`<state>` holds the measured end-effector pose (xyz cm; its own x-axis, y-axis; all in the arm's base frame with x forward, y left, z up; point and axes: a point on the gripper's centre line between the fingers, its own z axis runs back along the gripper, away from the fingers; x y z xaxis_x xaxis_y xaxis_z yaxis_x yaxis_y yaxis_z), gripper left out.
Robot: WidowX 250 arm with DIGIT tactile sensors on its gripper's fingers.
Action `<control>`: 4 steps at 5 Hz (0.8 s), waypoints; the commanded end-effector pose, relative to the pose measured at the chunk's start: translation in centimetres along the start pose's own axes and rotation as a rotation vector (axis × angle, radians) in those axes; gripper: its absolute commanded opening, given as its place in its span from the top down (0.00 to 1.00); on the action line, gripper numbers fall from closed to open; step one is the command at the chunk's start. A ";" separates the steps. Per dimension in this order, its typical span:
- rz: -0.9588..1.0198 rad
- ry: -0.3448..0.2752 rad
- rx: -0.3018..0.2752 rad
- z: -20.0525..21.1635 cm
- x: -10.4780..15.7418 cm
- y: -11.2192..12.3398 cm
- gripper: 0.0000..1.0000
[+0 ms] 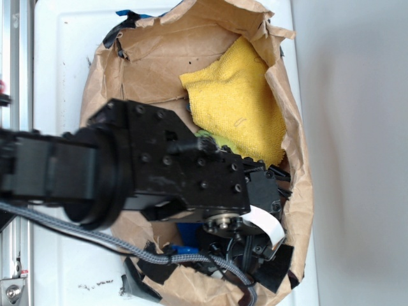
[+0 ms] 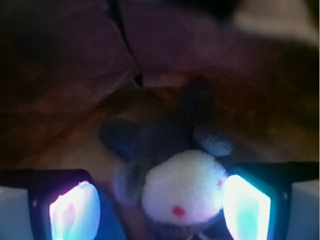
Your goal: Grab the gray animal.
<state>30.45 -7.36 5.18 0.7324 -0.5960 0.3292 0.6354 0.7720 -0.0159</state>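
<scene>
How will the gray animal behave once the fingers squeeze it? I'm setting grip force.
The gray animal looks like fuzzy plush, so it will probably compress and feel light. Its ears look floppy and may sag. The fingers flank its rounded head, which might squirm out if pinched off-center.

A crumpled brown paper bag (image 1: 127,60) lay open on a white surface (image 1: 60,70). Inside it, a folded yellow terry cloth (image 1: 239,105) rested near a small lime-green plush piece (image 1: 205,135).
</scene>
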 end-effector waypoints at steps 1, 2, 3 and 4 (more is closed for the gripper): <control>0.034 -0.015 0.021 -0.2 2.3 1.2 0.00; 0.048 0.017 0.027 -1.3 1.7 1.4 0.00; 0.065 0.020 0.035 -1.4 1.3 1.3 1.00; 0.069 0.020 0.042 -0.9 1.0 1.6 1.00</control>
<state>32.09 -6.77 2.97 0.7749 -0.5715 0.2701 0.5973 0.8018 -0.0167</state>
